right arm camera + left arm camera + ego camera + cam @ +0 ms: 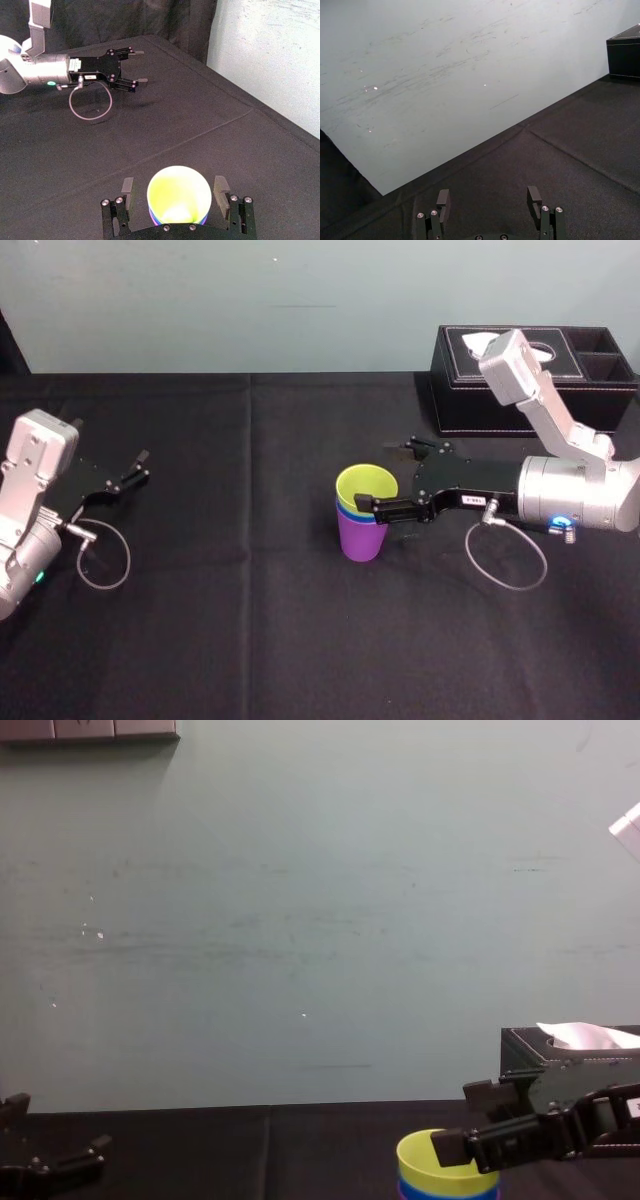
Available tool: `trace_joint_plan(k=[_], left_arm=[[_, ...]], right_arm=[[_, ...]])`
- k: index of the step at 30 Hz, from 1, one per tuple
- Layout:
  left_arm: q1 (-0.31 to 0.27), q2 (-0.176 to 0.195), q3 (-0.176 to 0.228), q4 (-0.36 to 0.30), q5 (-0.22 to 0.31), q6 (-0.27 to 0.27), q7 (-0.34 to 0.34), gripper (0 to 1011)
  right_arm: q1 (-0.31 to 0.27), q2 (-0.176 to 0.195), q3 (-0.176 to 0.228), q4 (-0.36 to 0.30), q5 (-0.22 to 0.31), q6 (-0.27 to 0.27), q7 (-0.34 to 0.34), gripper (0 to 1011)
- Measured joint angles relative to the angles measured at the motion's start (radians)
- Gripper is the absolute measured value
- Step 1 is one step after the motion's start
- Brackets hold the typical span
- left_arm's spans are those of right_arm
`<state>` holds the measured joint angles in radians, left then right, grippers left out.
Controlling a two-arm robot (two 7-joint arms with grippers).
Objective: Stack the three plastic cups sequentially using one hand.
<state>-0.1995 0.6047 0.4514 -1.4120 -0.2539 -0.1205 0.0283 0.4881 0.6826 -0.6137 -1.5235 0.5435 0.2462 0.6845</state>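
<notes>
The right pincer [372,477] reaches in from the right of the head view to the middle of the frame, and its jaws stand wide. One finger [365,506] crosses the near side of the cup stack just under the rim. The other [425,448] stays well behind and apart from it. In the right wrist view the two fingers flank the stack at the bottom centre with a gap on each side, so the pincer straddles the cups without gripping them.

The three cups are nested upright at the centre of the head view. The yellow-green cup [362,483] sits on top and inside, the blue cup [352,518] shows as a thin band below it, and the purple cup [360,538] is at the bottom, standing on the black counter [250,640]. In the chest view the stack sits at the bottom edge, right of centre.

Behind the right arm, at the upper right of the head view, stands a black tissue box [520,412] with a white tissue poking out.

The left pincer [140,467] rests low over the counter at the left edge of the head view, well apart from the cups, with its jaws spread and nothing between them.
</notes>
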Motion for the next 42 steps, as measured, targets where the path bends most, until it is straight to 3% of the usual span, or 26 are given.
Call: trace_joint_plan(k=[26, 42], left_arm=[[0.000, 0.000, 0.000, 0.000, 0.000, 0.000, 0.000, 1012], [0.000, 0.000, 0.000, 0.000, 0.000, 0.000, 0.000, 1011]], right_arm=[[-0.004, 0.004, 0.002, -0.007, -0.005, 0.001, -0.010, 1000], [-0.098, 0.075, 0.136, -0.059, 0.058, -0.019, -0.098, 1000]])
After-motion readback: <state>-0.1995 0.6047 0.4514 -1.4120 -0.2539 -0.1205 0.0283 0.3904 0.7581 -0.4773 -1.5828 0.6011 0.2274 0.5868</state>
